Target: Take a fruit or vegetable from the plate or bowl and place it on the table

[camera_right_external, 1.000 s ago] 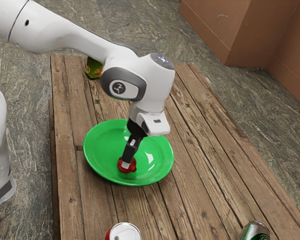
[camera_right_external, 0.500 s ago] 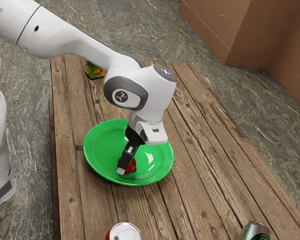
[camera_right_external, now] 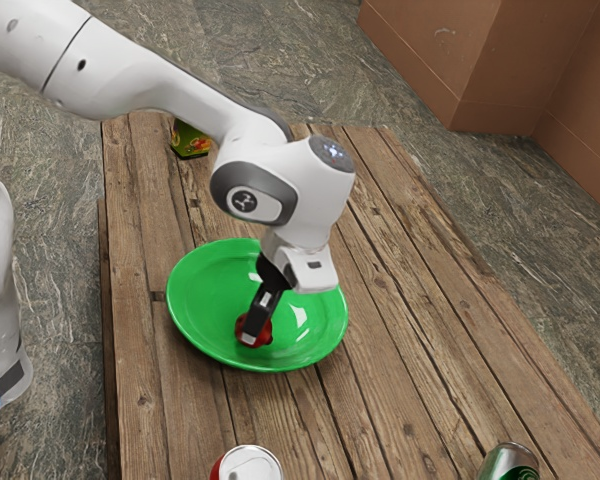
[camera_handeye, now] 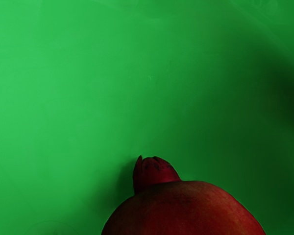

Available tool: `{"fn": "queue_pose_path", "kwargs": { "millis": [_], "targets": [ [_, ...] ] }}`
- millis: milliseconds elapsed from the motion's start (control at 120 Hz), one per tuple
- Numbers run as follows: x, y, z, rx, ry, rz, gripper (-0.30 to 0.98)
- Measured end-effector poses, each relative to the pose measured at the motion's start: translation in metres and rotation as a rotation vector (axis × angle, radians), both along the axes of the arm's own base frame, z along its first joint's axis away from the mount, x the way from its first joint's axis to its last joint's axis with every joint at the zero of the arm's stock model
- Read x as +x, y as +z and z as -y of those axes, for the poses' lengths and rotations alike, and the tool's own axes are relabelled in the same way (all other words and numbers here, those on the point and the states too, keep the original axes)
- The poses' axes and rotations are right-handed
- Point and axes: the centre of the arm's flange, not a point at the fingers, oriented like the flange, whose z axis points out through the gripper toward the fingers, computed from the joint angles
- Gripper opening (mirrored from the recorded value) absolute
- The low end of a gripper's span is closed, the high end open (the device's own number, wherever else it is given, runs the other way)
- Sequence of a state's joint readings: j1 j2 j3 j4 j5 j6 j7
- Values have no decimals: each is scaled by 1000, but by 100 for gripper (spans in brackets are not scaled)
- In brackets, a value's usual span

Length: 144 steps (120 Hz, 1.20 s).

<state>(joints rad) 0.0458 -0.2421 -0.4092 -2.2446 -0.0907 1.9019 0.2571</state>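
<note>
One pomegranate (camera_handeye: 183,210) sits in the green plate (camera_right_external: 205,300), our gripper (camera_right_external: 250,338) now aligned more centrally over it than before; whether it is gripped we cannot tell, so we verify closure before lifting.

Pomegranate (camera_handeye: 186,210) in green plate

Round, dark red fruit, whole, stubby crown. On its side, crown out sideways, within the plate's near part in exterior view. Plate (camera_right_external: 196,300): glossy, round, shallow, upright on brown plank table (camera_right_external: 410,400).

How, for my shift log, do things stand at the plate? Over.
Gripper at pomegranate, grip unconfirmed. Pomegranate in green plate, not out on table. Red can outside plate.
</note>
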Motion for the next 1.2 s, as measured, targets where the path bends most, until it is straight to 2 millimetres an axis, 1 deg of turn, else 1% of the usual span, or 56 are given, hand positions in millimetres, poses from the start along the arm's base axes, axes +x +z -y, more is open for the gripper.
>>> {"fn": "queue_pose_path", "kwargs": {
  "millis": [208,358,500,542,592,633,658,758,842,892,933,975,1033,1058,1092,1150,1200],
  "targets": [
    [8,-10,0,-7,5,8,69],
    [8,-21,-3,-6,13,-1,68],
    [9,-23,-6,11,15,8,40],
    [9,-21,-6,18,13,16,33],
    [9,-16,-5,26,10,31,29],
    [12,-7,-4,32,5,52,26],
    [15,2,-2,35,2,70,25],
    [25,35,3,45,-7,128,28],
    [33,61,6,52,-14,175,28],
    [43,76,9,53,-21,204,28],
    [59,86,13,49,-27,223,28],
    [78,91,16,42,-33,237,29],
    [114,90,22,22,-41,245,28],
    [130,86,25,11,-45,246,29],
    [147,75,27,1,-46,244,30],
    [176,51,29,-20,-47,240,30],
    [199,32,38,-40,-57,243,31]
  ]
}}
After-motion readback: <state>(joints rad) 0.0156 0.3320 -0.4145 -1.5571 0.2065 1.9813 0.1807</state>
